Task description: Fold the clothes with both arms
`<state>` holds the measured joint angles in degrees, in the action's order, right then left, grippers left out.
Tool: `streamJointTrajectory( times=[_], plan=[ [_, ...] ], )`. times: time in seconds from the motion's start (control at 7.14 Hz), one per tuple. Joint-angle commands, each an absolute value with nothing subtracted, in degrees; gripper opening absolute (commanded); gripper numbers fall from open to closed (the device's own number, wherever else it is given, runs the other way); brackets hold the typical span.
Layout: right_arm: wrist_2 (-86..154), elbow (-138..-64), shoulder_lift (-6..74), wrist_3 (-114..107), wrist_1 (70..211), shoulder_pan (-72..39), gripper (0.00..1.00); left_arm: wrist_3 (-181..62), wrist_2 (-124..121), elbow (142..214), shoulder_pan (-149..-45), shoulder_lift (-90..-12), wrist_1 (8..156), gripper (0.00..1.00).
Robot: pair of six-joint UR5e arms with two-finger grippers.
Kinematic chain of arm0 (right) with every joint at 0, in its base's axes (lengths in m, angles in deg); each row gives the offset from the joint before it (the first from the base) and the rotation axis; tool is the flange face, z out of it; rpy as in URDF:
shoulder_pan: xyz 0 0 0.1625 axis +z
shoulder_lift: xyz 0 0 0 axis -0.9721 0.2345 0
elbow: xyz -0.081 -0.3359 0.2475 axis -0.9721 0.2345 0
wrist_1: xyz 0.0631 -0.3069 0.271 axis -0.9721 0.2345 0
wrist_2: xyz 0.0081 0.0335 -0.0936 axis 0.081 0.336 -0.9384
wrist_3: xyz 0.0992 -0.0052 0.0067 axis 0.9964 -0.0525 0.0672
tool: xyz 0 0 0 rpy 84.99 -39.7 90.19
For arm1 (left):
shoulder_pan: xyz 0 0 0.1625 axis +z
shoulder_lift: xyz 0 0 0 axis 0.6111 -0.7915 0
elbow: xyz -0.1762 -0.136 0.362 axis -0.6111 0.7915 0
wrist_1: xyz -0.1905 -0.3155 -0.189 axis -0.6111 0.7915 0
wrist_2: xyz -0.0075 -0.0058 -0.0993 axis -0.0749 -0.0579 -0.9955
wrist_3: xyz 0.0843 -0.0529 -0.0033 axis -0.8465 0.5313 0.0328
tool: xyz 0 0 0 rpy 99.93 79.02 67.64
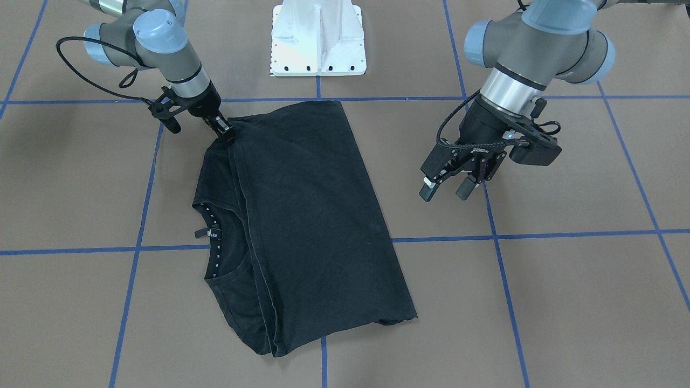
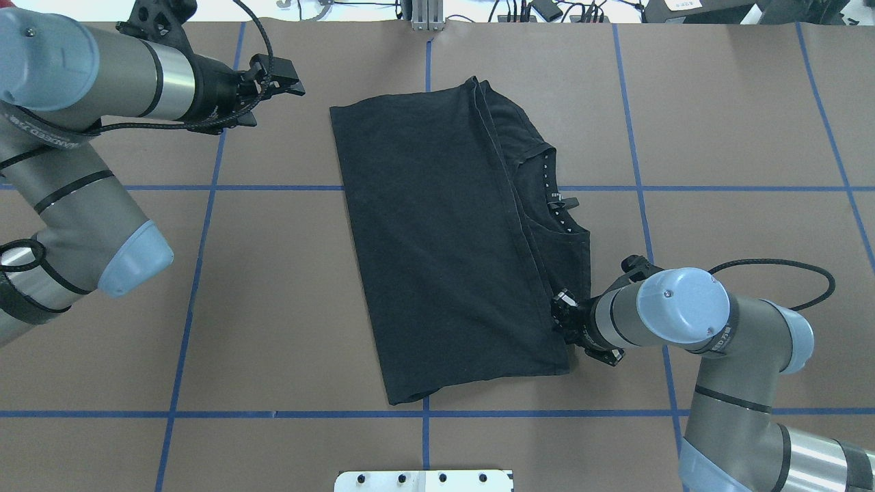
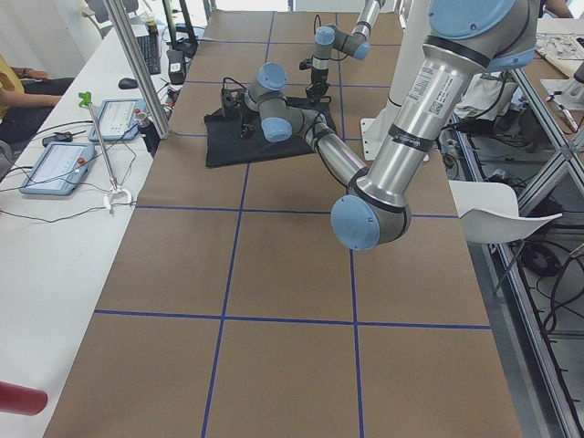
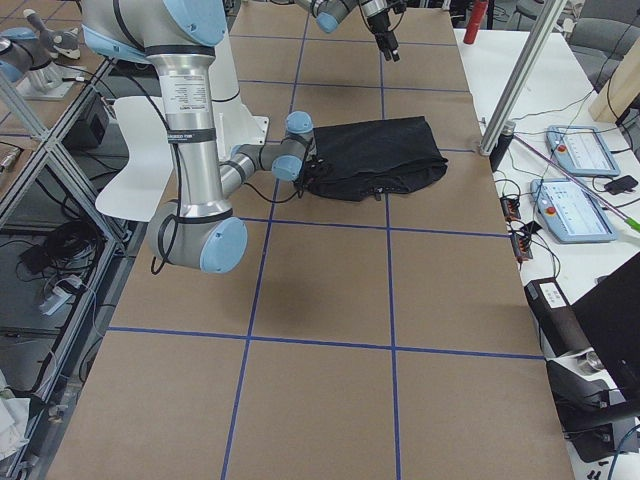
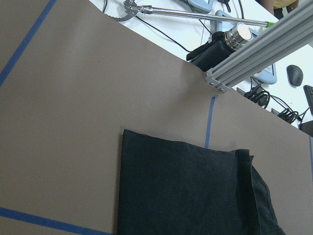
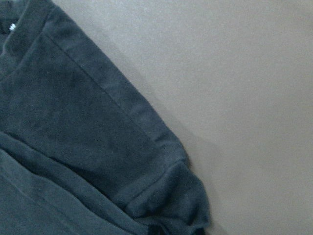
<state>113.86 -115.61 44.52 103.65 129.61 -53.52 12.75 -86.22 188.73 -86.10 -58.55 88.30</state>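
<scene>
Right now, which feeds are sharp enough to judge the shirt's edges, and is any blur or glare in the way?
Right wrist view: very close and soft, the black T-shirt hem grainy. Left wrist view: sharp cloth edge, but the white side table at the top is blown out. Overhead and front-facing views: even light, crisp outline, folds hard to read in the black.

The black T-shirt is lying flat, folded lengthwise, with its front side up. Its collar, with white-dotted tape, is showing just below the right gripper, which is pinching the sleeve corner. The left gripper is hanging with its fingers apart, well clear of the opposite long edge.
</scene>
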Motion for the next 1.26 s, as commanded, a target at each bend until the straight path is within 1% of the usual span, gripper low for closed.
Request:
streamJointTrajectory(
  times=[0.0,0.28,0.7,0.84,0.98,1.12],
  plan=[
    [114.3,-115.8,44.5,103.4,129.7,-53.1,0.0,12.8,-86.1,189.4,-86.1,-57.8,88.3,1.0],
    [115.6,-118.3,44.6,103.4,131.1,-51.5,0.0,12.8,-86.2,190.6,-86.0,-56.8,88.3,1.0],
    [114.5,-120.8,45.2,103.9,133.1,-55.0,0.0,14.1,-86.8,193.6,-85.8,-56.6,88.2,1.0],
    [112.7,-121.4,45.2,104.2,133.5,-56.6,0.0,16.0,-86.7,194.2,-84.2,-56.5,88.2,1.0],
    [111.6,-123.6,44.8,104.2,137.9,-58.4,0.0,17.7,-86.7,195.5,-82.9,-56.0,88.2,1.0],
    [110.5,-126.7,44.2,104.4,143.3,-60.2,0.0,19.9,-86.3,197.5,-80.5,-53.9,88.2,1.0]
  ],
)
